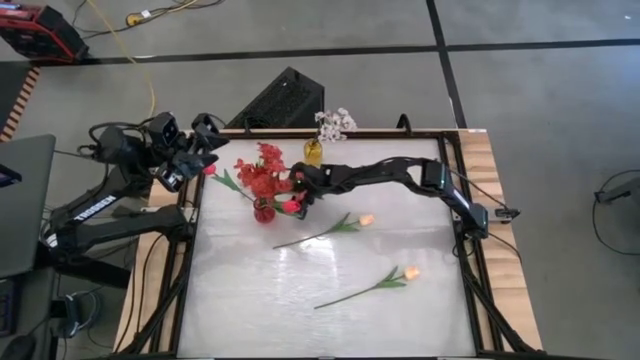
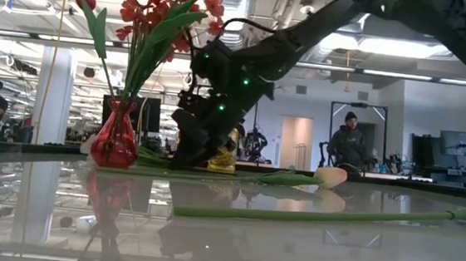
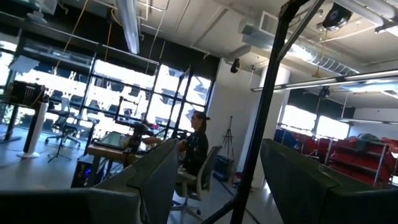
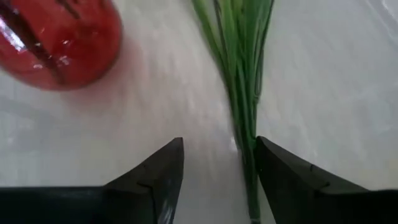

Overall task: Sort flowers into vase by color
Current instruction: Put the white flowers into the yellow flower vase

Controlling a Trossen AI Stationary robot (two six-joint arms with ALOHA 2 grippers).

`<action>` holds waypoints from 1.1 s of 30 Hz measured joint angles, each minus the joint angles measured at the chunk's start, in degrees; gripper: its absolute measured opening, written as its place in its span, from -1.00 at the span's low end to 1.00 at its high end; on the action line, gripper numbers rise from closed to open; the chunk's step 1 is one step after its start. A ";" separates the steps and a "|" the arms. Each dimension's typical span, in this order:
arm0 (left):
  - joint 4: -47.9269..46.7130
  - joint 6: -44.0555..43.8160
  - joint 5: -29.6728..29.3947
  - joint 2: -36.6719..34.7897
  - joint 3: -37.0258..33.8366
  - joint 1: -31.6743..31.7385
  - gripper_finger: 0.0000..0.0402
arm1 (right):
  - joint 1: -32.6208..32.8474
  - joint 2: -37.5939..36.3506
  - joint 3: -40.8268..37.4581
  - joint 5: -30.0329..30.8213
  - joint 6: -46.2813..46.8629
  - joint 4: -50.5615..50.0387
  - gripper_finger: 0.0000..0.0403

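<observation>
Left gripper (image 1: 205, 135) is parked up off the table's far-left corner, fingers (image 3: 155, 180) spread with nothing between them. Near the far edge the red vase (image 1: 263, 210) holds the red flowers (image 1: 262, 172), and the right gripper (image 1: 298, 190) sits low beside it, fingers apart around a green stem (image 4: 239, 93), though I can't tell if they touch it. Two cream tulips (image 1: 366, 220) lie mid-table, and a yellow vase (image 1: 314, 152) with white blossoms (image 1: 336, 122) stands at the far edge.

The place was a large open-plan robotics lab or industrial workspace. Exposed ceiling ducts (image 3: 129, 25) and pipes ran overhead, tall windows (image 3: 118, 93) lined one wall, and a seated person (image 3: 196, 149) worked at a desk. Another person (image 2: 347, 144) stood among equipment. Power cables (image 1: 140, 60) crossed the concrete floor (image 1: 560, 100).
</observation>
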 joint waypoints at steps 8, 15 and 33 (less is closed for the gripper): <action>-3.74 2.36 -1.32 -4.98 0.00 2.23 0.08 | 0.22 0.08 1.99 1.53 2.67 -9.74 -0.71; -4.91 2.77 -1.66 -6.16 0.00 2.53 0.08 | 0.12 -4.42 1.44 2.57 2.30 -19.34 -0.87; -5.11 5.19 -2.06 -6.14 0.00 2.51 0.08 | -0.74 -35.67 -25.15 5.83 8.98 -29.56 -0.92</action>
